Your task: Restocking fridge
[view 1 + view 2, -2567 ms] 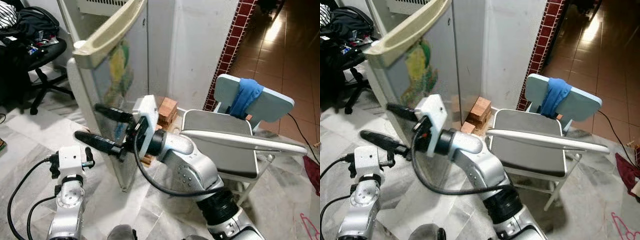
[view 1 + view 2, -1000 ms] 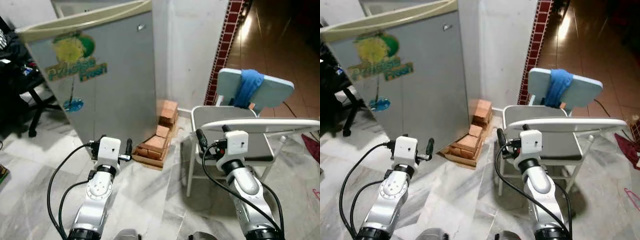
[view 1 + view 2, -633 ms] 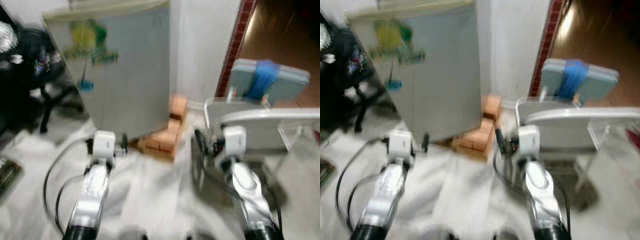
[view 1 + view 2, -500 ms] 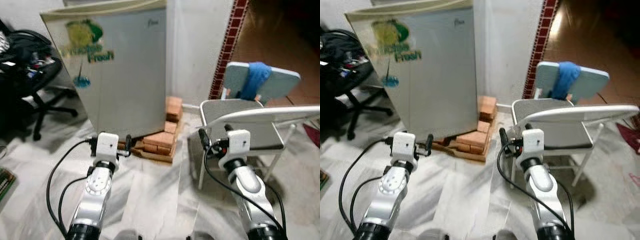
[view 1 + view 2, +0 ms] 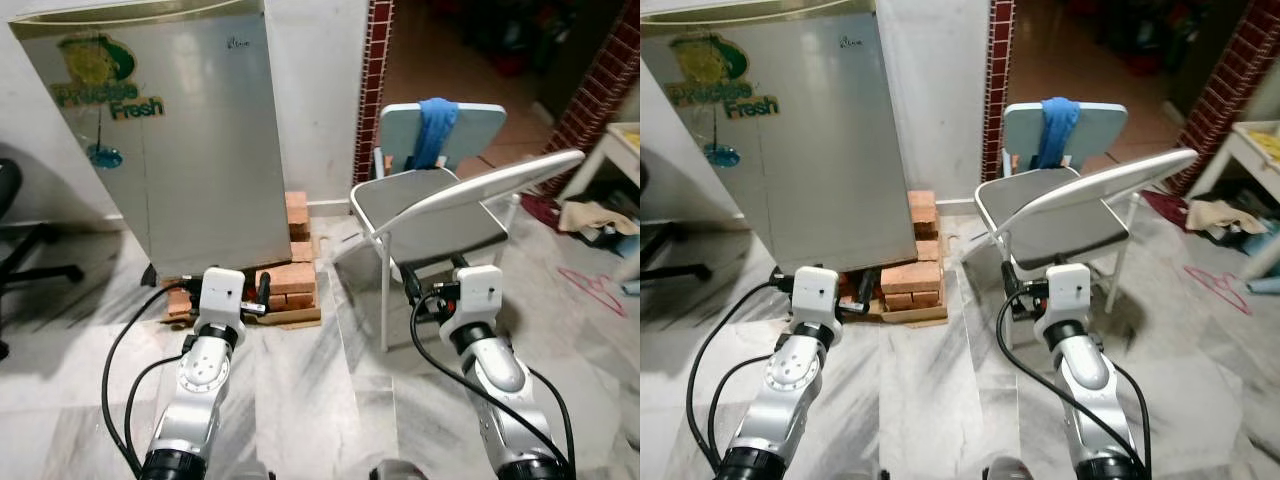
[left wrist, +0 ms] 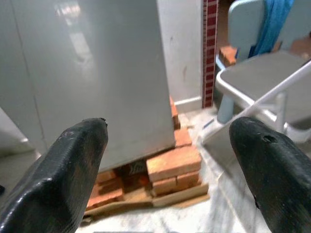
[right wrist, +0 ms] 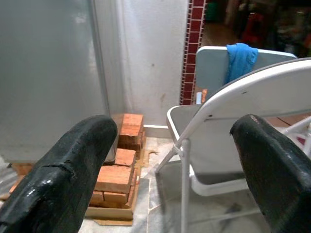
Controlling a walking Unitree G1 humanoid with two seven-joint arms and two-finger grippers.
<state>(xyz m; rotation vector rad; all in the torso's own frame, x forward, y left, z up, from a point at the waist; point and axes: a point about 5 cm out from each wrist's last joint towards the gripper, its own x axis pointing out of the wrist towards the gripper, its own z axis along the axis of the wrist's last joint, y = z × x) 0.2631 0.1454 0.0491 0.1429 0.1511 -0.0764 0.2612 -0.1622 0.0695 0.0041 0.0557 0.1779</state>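
Note:
The small silver fridge (image 5: 170, 130) stands at the back left with its door shut and a green and yellow sticker on the front. It rests on red bricks (image 5: 290, 275). My left gripper (image 6: 167, 160) hangs low over the marble floor, pointing at the fridge's lower right corner, open with nothing between its fingers. My right gripper (image 7: 175, 165) is also open and empty, held low in front of the white folding chair (image 5: 440, 200). Both are well short of the fridge.
A second pale chair draped with a blue cloth (image 5: 435, 125) stands behind the folding chair, beside a brick-tiled pillar (image 5: 372, 80). An office chair's base (image 5: 30, 265) is at the far left. A cloth pile (image 5: 590, 215), a pink hanger (image 5: 590, 285) and a white table's edge (image 5: 625, 150) lie right.
The fridge door, ajar and being pushed closed by my right gripper 2.6 s ago, is now shut. My right arm has drawn back low. The camera has backed off and swung right.

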